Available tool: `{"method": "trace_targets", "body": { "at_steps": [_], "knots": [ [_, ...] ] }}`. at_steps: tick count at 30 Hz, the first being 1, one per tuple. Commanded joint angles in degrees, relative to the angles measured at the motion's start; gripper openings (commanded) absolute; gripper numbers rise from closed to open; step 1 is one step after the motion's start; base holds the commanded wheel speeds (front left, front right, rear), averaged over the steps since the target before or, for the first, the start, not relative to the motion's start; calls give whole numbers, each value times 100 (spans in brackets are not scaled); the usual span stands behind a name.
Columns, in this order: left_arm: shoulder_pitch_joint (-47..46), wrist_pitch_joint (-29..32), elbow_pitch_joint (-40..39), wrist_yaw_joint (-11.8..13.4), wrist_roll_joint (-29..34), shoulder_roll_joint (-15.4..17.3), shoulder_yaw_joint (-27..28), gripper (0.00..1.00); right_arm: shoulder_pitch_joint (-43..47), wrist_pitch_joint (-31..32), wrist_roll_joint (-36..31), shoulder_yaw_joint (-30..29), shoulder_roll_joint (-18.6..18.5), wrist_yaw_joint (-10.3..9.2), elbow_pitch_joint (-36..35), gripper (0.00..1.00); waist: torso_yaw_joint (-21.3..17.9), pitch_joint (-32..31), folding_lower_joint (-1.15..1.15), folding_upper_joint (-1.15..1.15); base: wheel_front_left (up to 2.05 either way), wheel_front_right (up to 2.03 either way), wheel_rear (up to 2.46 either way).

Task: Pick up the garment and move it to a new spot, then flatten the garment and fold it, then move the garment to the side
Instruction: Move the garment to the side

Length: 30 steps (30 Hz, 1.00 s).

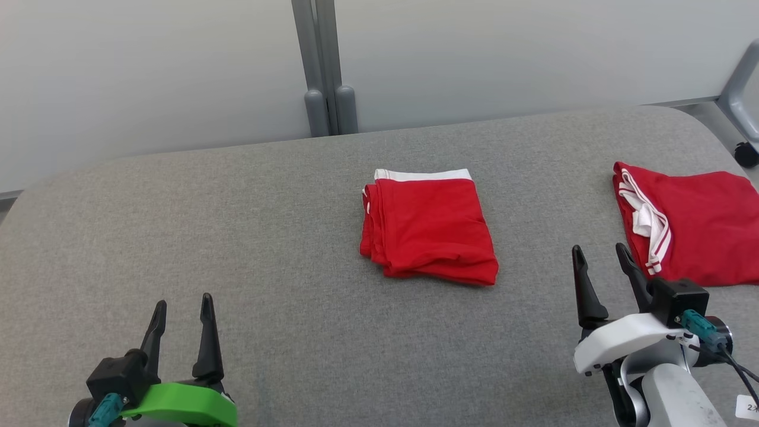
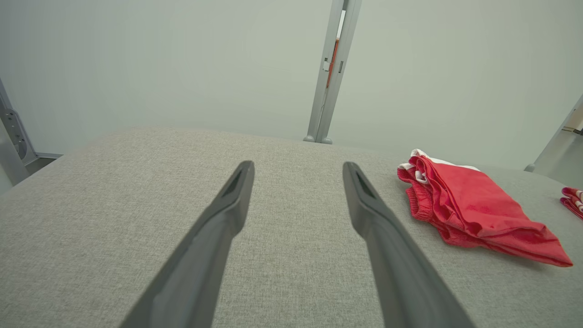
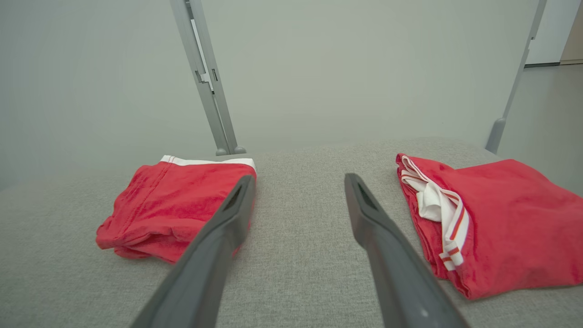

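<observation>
- Garment [image 1: 428, 228], head view: red, folded into a compact block with a white band along the far edge, lying flat at the middle of the grey padded table [image 1: 237, 237]. Judged already folded, with only the shift to the side left.
- Same view, second red garment [image 1: 699, 225] with white striped trim: near the table's right edge, well apart from the first, probably parked there to leave the middle free.
- Left gripper [image 1: 182, 301] at lower left, spread wide and holding nothing, well short of the cloth. Right gripper [image 1: 599, 249] at lower right, likewise wide and empty, just beside the near corner of the second piece, no contact visible. Both held close to the robot, apparently for a clear look at the fold.
- Left wrist view: left gripper [image 2: 297, 165] aimed low over bare table, fingers parted wide, nothing between. Garment [image 2: 473, 209] off to the right, stacked layers showing at its edge. Sliver of the second red garment [image 2: 574, 198] at the far right.
- Right wrist view: right gripper [image 3: 299, 177] wide, empty, pointing at the gap between the two pieces. Garment [image 3: 173, 200] to the left of the fingers, second red garment [image 3: 501, 218] to the right. Well placed, by this look, for a reach to either. Low pinch under all layers likely needed to keep the fold together.
</observation>
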Motion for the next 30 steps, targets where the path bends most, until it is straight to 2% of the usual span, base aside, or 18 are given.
{"method": "trace_targets", "body": {
  "at_steps": [1,11,16,24,28,30],
  "knots": [
    [79,0,21,17,-80,24,14,100,73,-15,-30,-10,6,-4,-17,100,2,5,0,0,0,0,0],
    [7,0,8,-29,-82,24,-44,100,34,-15,-22,-66,32,-4,56,100,108,88,0,0,0,0,0],
    [-59,0,-1,-51,-94,24,-100,100,-426,128,5,72,-105,-4,209,100,232,181,0,0,0,0,0],
    [-260,0,-220,-93,-206,25,-423,100,-1615,1697,715,190,-359,-4,681,100,769,696,0,0,0,0,0],
    [-402,0,-255,-106,-281,24,-571,100,-2047,2266,795,171,-606,-6,1091,100,1118,972,0,0,0,0,0],
    [-421,0,-245,-105,-317,24,-594,100,-2187,2467,815,91,-586,-5,1334,100,1261,1077,0,0,0,0,0]
  ]
}}
